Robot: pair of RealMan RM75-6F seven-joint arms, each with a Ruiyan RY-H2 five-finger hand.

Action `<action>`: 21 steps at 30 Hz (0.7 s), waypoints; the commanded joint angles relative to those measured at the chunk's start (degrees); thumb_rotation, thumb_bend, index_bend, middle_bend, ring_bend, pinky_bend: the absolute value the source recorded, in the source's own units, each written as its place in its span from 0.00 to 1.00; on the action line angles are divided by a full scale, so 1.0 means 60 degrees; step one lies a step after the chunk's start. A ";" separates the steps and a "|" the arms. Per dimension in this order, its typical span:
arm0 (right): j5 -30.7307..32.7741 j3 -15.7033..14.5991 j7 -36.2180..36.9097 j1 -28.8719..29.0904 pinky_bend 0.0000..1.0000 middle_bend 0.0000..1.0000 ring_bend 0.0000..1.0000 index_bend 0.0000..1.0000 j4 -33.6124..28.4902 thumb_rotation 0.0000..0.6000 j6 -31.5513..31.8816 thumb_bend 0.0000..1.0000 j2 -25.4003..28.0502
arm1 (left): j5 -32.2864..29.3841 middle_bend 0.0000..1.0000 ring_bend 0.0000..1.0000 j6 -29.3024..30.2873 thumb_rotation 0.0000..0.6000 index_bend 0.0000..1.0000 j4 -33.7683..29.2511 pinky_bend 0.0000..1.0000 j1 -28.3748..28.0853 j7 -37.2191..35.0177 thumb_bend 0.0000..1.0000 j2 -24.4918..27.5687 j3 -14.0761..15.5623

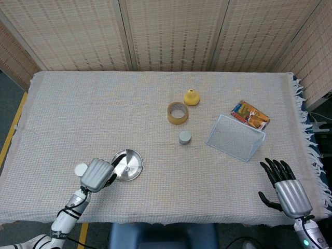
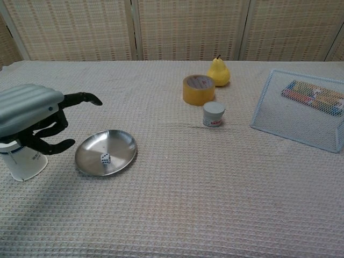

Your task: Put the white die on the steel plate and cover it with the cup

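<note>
White die (image 2: 105,158) is lying on steel plate (image 2: 122,145); left hand (image 2: 33,115), fingers spread and empty, is hovering beside cup (image 2: 22,165) (covering remains).

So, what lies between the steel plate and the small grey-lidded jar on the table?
Nothing: only bare woven cloth lies between the steel plate and the jar. The chest view shows it best. The white die sits on the plate.

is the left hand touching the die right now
Apart. The chest view shows the left hand lifted off with bare steel plate between it and the white die.
</note>
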 commanded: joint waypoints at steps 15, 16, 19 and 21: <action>0.0570 0.0168 -0.0374 0.0193 0.00 0.00 0.00 0.00 0.0183 0.75 -0.0568 0.27 -0.0273 | -0.1585 0.04 0.09 0.0411 1.00 0.00 0.0248 0.60 0.0885 -0.0089 0.35 0.1204 -0.0024; 0.0635 0.0191 -0.0444 0.0208 0.00 0.00 0.00 0.00 0.0198 0.75 -0.0609 0.27 -0.0313 | -0.1701 0.05 0.09 0.0269 1.00 0.00 0.0326 0.60 0.0849 -0.0187 0.35 0.1197 -0.0048; 0.0759 0.0229 -0.0577 0.0225 0.00 0.00 0.00 0.00 0.0213 0.75 -0.0665 0.27 -0.0384 | -0.1759 0.05 0.11 -0.0017 1.00 0.01 0.0526 0.60 0.0782 -0.0523 0.35 0.1178 -0.0025; 0.0820 0.0253 -0.0641 0.0233 0.00 0.00 0.00 0.00 0.0221 0.75 -0.0681 0.27 -0.0415 | -0.1731 0.06 0.11 -0.0145 1.00 0.01 0.0543 0.60 0.0743 -0.0538 0.35 0.1190 0.0038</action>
